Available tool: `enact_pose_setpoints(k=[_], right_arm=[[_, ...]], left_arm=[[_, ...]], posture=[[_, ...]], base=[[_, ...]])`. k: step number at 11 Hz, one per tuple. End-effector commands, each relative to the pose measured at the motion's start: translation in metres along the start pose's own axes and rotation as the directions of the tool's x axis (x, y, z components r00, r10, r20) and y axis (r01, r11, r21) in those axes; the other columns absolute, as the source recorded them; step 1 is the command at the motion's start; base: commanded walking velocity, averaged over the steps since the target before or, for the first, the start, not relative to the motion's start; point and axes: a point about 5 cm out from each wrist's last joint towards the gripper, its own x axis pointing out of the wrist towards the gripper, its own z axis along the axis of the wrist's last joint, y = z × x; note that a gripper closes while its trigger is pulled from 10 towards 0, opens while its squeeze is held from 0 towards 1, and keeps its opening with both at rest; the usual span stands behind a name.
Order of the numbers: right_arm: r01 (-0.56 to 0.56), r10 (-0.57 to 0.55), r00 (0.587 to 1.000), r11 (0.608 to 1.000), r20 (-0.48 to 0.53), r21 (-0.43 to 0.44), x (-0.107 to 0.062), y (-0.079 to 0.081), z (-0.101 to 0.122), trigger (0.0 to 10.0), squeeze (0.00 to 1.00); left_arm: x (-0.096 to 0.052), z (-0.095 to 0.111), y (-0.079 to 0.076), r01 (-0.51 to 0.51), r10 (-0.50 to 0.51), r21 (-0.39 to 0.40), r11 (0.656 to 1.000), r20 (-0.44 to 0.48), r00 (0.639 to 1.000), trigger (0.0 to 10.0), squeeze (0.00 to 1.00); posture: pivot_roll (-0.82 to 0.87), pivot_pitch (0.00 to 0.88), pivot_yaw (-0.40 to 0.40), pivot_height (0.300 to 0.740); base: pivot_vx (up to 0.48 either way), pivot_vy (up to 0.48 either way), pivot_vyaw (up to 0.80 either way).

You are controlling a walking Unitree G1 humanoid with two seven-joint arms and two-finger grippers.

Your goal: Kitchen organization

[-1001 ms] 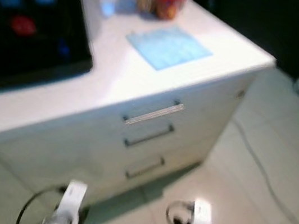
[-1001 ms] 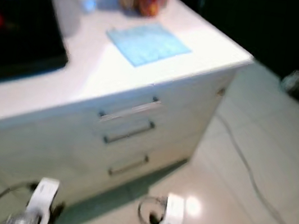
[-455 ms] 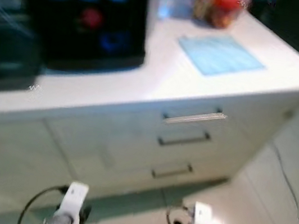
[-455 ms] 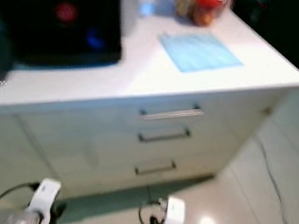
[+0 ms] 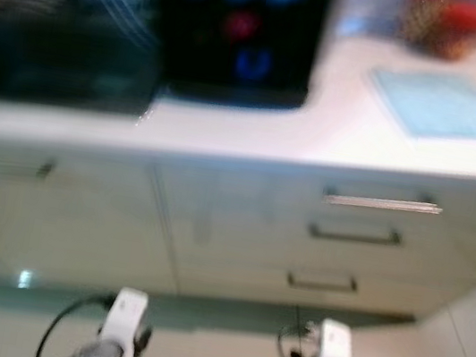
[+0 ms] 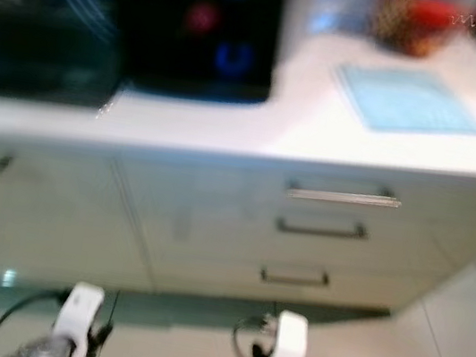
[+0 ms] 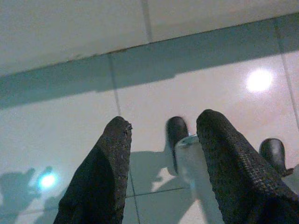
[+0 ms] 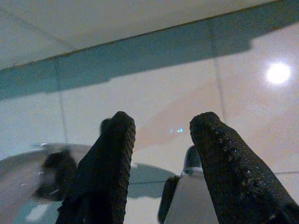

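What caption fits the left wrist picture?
Open left claw hanging over the shiny tiled floor.

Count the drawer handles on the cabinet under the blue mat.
3, stacked: top handle, middle handle, bottom handle. The frame is blurred; another handle sits far left, so more may be hidden.

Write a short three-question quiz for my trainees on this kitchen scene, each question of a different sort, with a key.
1. True or false: the blue mat lies on the white counter.
2. How many drawer handles are stacked below the counter's edge, starting with the top handle?
3. Multiple choice: the left gripper and right gripper are
A. each shut on a jar
B. both open, empty, hanging over the tiled floor
C. resting on the counter

Key: 1 true; 2 three; 3 B
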Motion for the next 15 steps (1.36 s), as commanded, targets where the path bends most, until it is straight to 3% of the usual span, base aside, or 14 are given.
enact_pose_setpoints(k=[1,5,12,15], right_arm=[[0.006,-0.006,1.000,1.000,-0.005,-0.004,0.000,-0.002,-0.001,10.0,0.00],[0.007,-0.007,1.000,1.000,0.006,-0.002,0.000,-0.003,0.002,10.0,0.00],[0.018,-0.015,0.994,0.999,0.109,-0.027,0.001,-0.008,0.031,10.0,0.00],[0.014,-0.009,0.995,0.998,0.098,-0.055,0.001,-0.009,0.032,10.0,0.00]], left_arm=[[0.000,0.001,-0.001,-0.001,0.001,-0.007,1.000,0.001,1.000,10.0,0.00],[0.000,0.001,-0.001,-0.007,0.007,-0.018,1.000,0.004,1.000,10.0,0.00],[-0.001,0.008,0.013,-0.094,0.096,-0.032,0.995,0.065,0.993,10.0,0.00],[-0.002,0.001,0.014,-0.104,0.107,-0.076,0.992,0.046,0.993,10.0,0.00]], posture=[[-0.01,0.046,0.076,0.740],[-0.01,0.041,0.068,0.740],[0.00,0.039,0.055,0.740],[0.01,0.040,0.043,0.740]], base=[[0.000,0.000,0.80],[0.000,0.000,0.74],[0.000,0.000,0.00],[0.000,0.000,0.00]])
